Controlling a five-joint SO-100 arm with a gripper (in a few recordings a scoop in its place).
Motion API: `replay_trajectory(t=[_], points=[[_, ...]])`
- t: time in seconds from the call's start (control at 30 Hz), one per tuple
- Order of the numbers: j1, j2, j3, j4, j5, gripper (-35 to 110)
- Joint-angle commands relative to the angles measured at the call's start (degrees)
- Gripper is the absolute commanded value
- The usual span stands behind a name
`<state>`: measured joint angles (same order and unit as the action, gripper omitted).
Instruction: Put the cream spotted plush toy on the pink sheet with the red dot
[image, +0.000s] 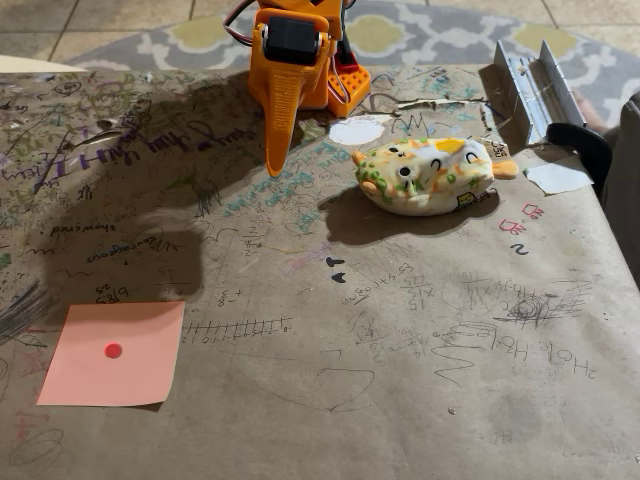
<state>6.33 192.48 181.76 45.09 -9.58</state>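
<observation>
Table is covered in brown paper, scribbled all over; most of it unreadable, some legible, such as the numbered line by the pink sheet. Cream spotted plush toy lies on its side at upper right, small white tag at its lower edge, print too small to read. Pink sheet with the red dot lies flat at lower left, well apart from the toy. Orange gripper hangs tip-down at top centre, left of the toy, gripping nothing; open or closed, cannot tell.
</observation>
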Motion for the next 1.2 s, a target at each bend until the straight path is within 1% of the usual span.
replay_trajectory(t=[0.0, 0.2, 0.57, 0.77, 0.93, 0.97, 1.0, 1.07, 1.13, 1.17], points=[[-0.88, 1.14, -0.18, -0.53, -0.18, 0], [-4.48, 1.05, -0.79, 1.32, -1.32, 0], [-2.72, 1.23, -0.79, 1.14, -0.18, 0], [-3.16, 1.23, -0.79, 1.14, -0.18, 0], [-4.92, 0.88, -0.79, 1.14, -2.02, 0], [-6.86, 0.62, -0.79, 1.41, -4.22, 0], [-9.93, -0.53, -1.32, 3.52, -9.84, 0], [-16.00, -9.32, -6.59, 11.78, -23.03, 0], [-19.69, -18.72, -13.89, 16.26, -29.97, 6], [-21.62, -23.20, -18.63, 18.90, -31.64, 8]])
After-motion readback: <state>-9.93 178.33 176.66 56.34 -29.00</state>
